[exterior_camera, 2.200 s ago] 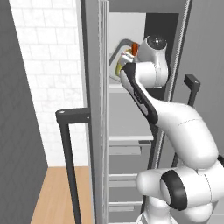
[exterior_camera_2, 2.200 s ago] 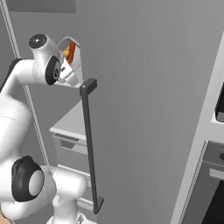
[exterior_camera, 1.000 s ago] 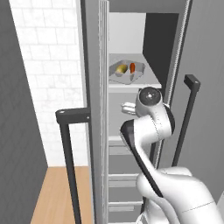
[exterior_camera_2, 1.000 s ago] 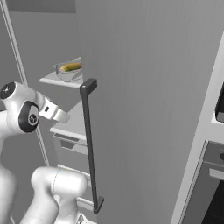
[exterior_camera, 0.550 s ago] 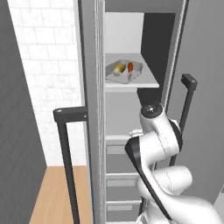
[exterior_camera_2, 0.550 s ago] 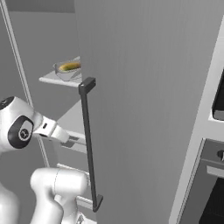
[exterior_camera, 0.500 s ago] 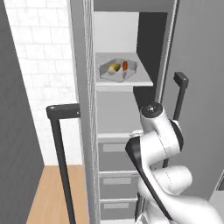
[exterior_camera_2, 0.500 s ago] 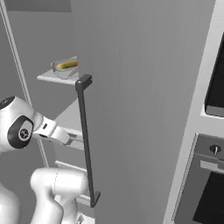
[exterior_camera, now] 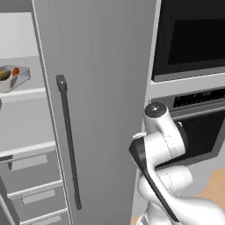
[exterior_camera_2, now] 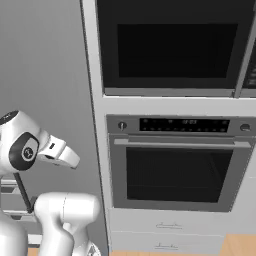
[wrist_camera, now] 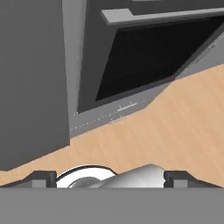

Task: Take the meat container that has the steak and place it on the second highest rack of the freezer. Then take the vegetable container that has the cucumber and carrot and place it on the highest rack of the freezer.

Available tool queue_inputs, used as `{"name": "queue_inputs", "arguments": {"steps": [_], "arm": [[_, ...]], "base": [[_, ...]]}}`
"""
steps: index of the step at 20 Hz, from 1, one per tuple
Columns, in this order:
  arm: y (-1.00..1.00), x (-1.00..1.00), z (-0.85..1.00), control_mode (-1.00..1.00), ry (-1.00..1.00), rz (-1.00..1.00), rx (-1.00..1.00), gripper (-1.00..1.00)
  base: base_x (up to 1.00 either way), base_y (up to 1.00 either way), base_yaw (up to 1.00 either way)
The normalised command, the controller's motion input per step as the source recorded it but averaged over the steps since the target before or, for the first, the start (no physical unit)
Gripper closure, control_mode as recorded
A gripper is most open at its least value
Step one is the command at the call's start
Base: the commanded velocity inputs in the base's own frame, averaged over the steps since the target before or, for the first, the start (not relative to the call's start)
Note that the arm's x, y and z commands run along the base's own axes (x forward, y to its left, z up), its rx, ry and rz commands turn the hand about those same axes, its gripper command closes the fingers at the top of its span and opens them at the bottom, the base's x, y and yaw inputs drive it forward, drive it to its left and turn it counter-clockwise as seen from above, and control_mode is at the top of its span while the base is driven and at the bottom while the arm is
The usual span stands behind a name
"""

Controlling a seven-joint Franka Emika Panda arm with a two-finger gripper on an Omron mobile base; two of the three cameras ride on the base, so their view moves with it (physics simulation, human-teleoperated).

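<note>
Resting on a white freezer shelf (exterior_camera: 24,92), a clear container of cucumber and carrot (exterior_camera: 12,75) sat apart from the wide-open, empty pincer (wrist_camera: 109,177) over the wooden floor (wrist_camera: 175,127).

**Matt grey metal, dark glass, pale wood**

The freezer door (exterior_camera: 101,88) looks like smooth, brushed grey metal with a matt finish; its long handle (exterior_camera: 69,140) is darker and dull. The oven (exterior_camera_2: 175,165) has a glossy black glass window in a satin metal frame. The floor (wrist_camera: 166,135) is light wood, smooth and matt. The vegetable container (exterior_camera: 13,77) appears to be clear plastic.
</note>
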Motion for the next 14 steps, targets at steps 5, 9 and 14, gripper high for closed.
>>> {"name": "queue_inputs", "arguments": {"steps": [5,9,14], "arm": [[0.00,0.00,0.00,1.00,0.00,0.00,0.00,-1.00],[0.00,0.00,0.00,1.00,0.00,0.00,0.00,-1.00],[0.00,0.00,0.00,1.00,0.00,0.00,0.00,-1.00]], "base": [[0.20,-1.00,-0.37],[0.34,-1.00,-0.27],[0.75,-1.00,-0.14]]}}
